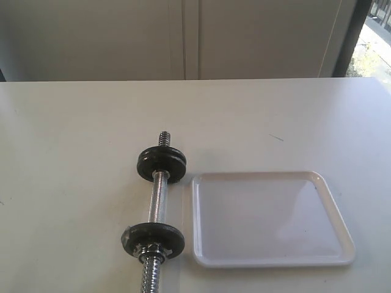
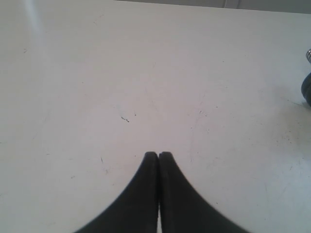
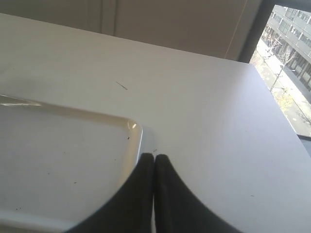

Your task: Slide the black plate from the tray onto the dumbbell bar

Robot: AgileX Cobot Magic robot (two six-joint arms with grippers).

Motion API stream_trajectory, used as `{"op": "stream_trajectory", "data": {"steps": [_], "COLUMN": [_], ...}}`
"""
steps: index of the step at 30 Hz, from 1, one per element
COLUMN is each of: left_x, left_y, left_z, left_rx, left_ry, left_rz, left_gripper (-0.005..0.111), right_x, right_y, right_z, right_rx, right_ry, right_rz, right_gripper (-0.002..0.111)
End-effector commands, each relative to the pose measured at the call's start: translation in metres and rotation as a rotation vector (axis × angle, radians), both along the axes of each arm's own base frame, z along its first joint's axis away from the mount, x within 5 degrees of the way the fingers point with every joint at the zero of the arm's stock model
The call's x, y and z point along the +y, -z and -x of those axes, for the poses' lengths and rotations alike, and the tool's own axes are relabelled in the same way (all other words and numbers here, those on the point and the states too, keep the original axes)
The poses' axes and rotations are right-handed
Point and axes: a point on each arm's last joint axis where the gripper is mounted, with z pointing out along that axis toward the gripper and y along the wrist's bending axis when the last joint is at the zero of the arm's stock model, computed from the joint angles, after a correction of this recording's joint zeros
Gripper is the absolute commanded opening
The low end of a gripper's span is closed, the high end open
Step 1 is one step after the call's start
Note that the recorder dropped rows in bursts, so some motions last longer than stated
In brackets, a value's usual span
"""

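The dumbbell bar (image 1: pixel 159 196) lies on the white table, left of the tray (image 1: pixel 195 215). Two black plates sit on the bar, one toward its far end (image 1: pixel 161 163) and one toward its near end (image 1: pixel 153 239), with threaded bar sticking out past each. The tray is white and shallow, and nothing lies in it. Neither gripper shows in the exterior view. My left gripper (image 2: pixel 158 154) is shut over bare table, with a dark plate edge (image 2: pixel 307 90) at the frame's side. My right gripper (image 3: pixel 154 156) is shut and empty, just outside the tray's corner (image 3: pixel 136 130).
The table (image 1: pixel 73 152) ends at a far edge (image 1: pixel 183 80) with pale wall panels behind. A window (image 3: pixel 291 73) lies beyond the table's right side. A small dark scratch (image 1: pixel 276 137) marks the tabletop beyond the tray.
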Motion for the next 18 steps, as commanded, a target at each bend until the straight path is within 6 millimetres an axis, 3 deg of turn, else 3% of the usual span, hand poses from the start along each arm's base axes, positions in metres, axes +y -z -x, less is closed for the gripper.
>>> {"op": "stream_trajectory", "data": {"steps": [1, 18], "left_x": [-0.0001, -0.0001], "left_y": [0.0003, 0.0003], "left_z": [0.0000, 0.0000], "left_rx": [-0.004, -0.004], "left_ry": [-0.002, -0.002], "left_rz": [0.010, 0.010], "left_gripper": [0.000, 0.000], "right_x": [-0.0001, 0.0038], "right_y": [0.0019, 0.0022], "right_z": [0.0002, 0.0007], "right_rx": [0.001, 0.009], "right_ry": [0.009, -0.045], "right_rz": [-0.019, -0.059], "right_gripper": [0.000, 0.000]}}
